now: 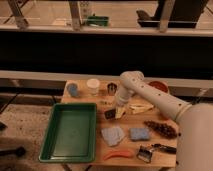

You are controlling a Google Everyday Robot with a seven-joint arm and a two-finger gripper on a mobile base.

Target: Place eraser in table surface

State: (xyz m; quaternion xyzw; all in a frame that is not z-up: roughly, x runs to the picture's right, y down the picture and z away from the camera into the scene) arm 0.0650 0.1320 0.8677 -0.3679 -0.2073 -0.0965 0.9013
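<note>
While downturned, claw seemingly at eraser
</note>
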